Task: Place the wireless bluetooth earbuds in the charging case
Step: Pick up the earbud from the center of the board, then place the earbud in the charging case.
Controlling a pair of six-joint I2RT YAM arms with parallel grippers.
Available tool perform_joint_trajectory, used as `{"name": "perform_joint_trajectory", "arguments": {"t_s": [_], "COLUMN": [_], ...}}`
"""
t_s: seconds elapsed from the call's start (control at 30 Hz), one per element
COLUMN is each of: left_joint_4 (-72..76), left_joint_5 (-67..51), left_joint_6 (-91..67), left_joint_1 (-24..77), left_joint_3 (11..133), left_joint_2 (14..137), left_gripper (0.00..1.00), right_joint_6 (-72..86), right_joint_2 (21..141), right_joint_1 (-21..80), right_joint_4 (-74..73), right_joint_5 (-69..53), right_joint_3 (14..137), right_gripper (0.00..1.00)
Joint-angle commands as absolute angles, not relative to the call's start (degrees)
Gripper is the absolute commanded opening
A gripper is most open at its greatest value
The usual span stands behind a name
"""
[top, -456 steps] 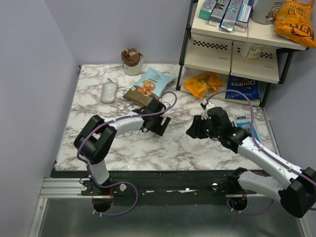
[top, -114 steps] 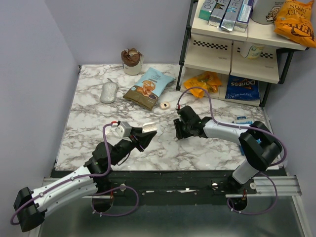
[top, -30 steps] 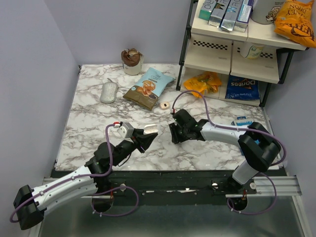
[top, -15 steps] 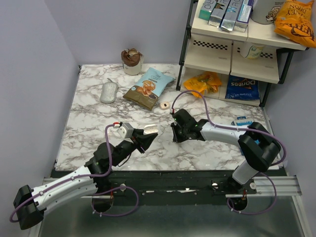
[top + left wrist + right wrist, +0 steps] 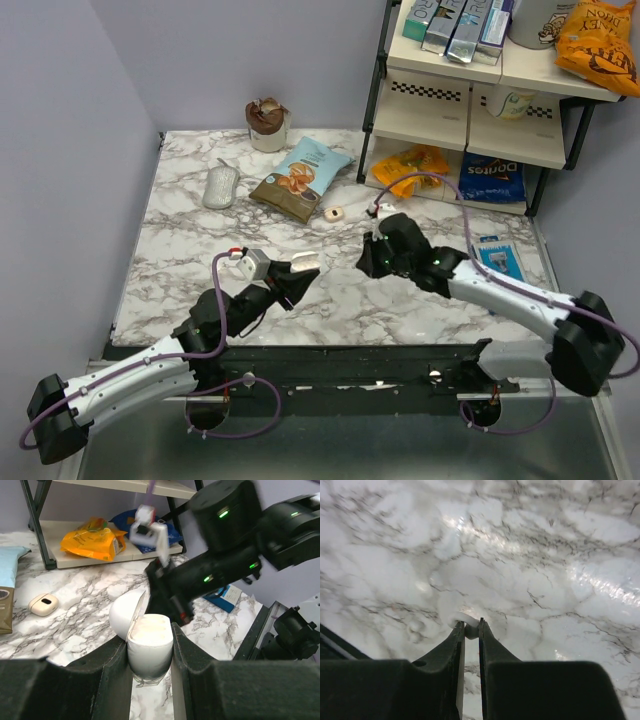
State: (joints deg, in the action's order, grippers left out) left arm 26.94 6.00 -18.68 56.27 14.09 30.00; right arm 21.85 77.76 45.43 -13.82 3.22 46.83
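Observation:
My left gripper (image 5: 149, 652) is shut on the charging case (image 5: 149, 645), a white rounded case held upright with its lid hinged open to the left. From above, the case (image 5: 305, 264) sits at the tip of the left gripper (image 5: 298, 275), raised over the table's near middle. My right gripper (image 5: 471, 625) is shut on a tiny white earbud (image 5: 468, 629), pinched at the fingertips above the marble. In the top view the right gripper (image 5: 372, 262) hangs just right of the case, pointing toward it. A small cream rounded piece (image 5: 334, 213) with a dark slot lies on the table behind them.
A grey oval mouse-like object (image 5: 220, 186), a light blue snack bag (image 5: 302, 176) and a brown-topped cup (image 5: 267, 123) sit at the back left. The shelf rack (image 5: 470, 110) stands at the back right, with an orange bag (image 5: 410, 168). A blue packet (image 5: 498, 257) lies at right.
My right gripper has closed on the earbud, then lifted and swung a little to the right as its arm changed pose. The left arm and the case have moved up.

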Motion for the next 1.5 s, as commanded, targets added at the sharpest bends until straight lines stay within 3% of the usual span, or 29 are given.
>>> {"name": "perform_joint_trajectory", "arguments": {"t_s": [0.0, 0.27, 0.6, 1.47], "left_joint_4": [31.89, 49.18, 62.47, 65.83], "left_joint_5": [7.12, 2.55, -9.05, -8.7], "left_joint_6": [-16.71, -7.83, -1.67, 3.16], "left_joint_1": [56.51, 56.51, 55.11, 54.76], "left_joint_3": [13.36, 13.88, 20.91, 24.52], "left_joint_2": [30.76, 39.27, 53.52, 60.73], "left_gripper": [0.0, 0.0, 0.0, 0.0], "right_joint_6": [22.41, 14.34, 10.98, 18.02], "right_joint_2": [63.5, 52.56, 52.29, 60.2], "right_joint_1": [45.53, 50.87, 57.83, 62.14], "right_joint_4": [-12.83, -21.0, -28.47, -27.34], "right_joint_5": [2.65, -0.44, 3.51, 9.32], "right_joint_3": [46.93, 56.77, 68.02, 73.56], "right_gripper": [0.04, 0.03, 0.01, 0.01]}}
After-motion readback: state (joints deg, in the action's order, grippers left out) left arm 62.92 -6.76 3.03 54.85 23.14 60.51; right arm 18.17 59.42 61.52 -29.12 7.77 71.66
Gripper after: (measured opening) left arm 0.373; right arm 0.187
